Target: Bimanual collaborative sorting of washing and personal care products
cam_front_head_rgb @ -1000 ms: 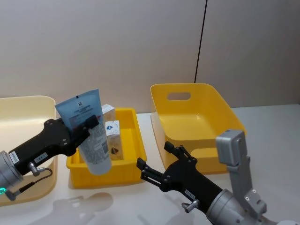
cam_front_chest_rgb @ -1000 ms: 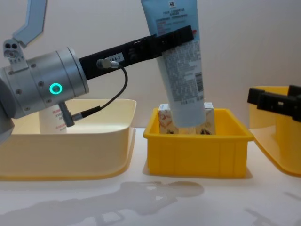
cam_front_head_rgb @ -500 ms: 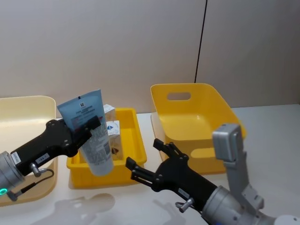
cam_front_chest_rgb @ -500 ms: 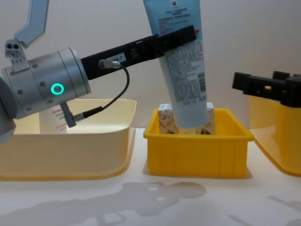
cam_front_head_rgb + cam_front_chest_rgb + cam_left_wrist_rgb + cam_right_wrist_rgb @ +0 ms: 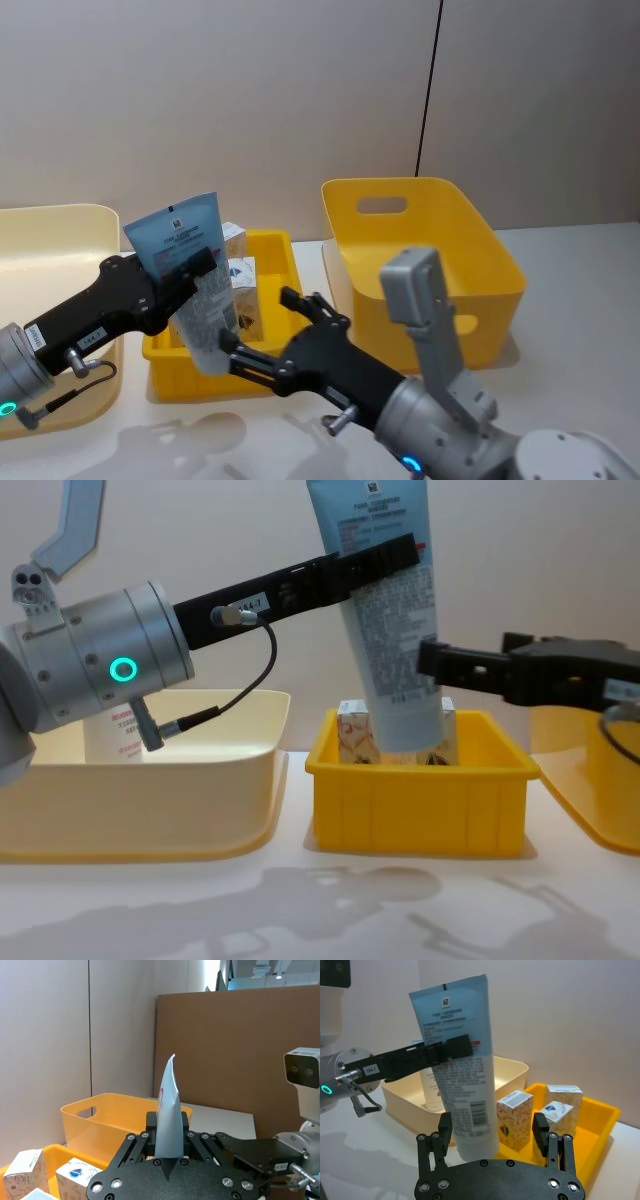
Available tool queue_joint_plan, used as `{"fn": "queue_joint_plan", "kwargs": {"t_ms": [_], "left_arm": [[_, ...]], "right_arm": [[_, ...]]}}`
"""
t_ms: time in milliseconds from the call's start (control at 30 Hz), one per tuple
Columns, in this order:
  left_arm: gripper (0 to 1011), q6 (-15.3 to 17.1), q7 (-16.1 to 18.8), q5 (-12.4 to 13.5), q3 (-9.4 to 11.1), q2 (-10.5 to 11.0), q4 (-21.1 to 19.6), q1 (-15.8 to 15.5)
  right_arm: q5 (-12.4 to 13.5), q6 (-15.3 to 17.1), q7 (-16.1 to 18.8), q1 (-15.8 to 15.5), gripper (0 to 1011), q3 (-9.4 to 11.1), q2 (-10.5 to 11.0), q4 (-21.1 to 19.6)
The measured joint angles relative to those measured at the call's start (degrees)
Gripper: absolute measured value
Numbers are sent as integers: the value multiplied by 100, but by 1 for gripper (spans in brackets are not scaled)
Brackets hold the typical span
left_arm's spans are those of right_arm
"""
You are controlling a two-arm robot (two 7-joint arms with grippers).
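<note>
Apparently a handover: left end effector (image 5: 190, 266) grips the pale blue plastic squeeze tube (image 5: 208, 315) centre-left; the open right end effector (image 5: 258, 322) should clasp it next.

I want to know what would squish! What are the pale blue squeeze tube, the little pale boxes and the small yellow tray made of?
The pale blue squeeze tube, clamped in the left gripper with the open right gripper beside its lower end: probably soft smooth plastic, flat crimped top. Small pale cartons: likely matte cardboard, folded edges. Small yellow tray: seemingly hard smooth plastic, moulded rim.
</note>
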Motion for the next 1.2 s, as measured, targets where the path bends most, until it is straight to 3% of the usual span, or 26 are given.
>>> {"fn": "queue_joint_plan", "kwargs": {"t_ms": [467,633,867,1033,1200], "left_arm": [[239,0,-2,0,1,0,0,0],[239,-1,-2,0,1,0,0,0],[239,-1,-2,0,0,0,0,0],[239,-1,-1,0,-1,0,0,0],[239,-2,-1,0,-2,0,0,0]], "right_arm": [[-231,2,219,777,1001,-502,-340,740],[-279,-7,254,921,1001,-600,-411,897],[-328,-25,282,1066,855,-689,-482,1049],[-354,-31,293,1132,694,-735,-516,1125],[-363,-36,305,1173,645,-760,-534,1163]]}}
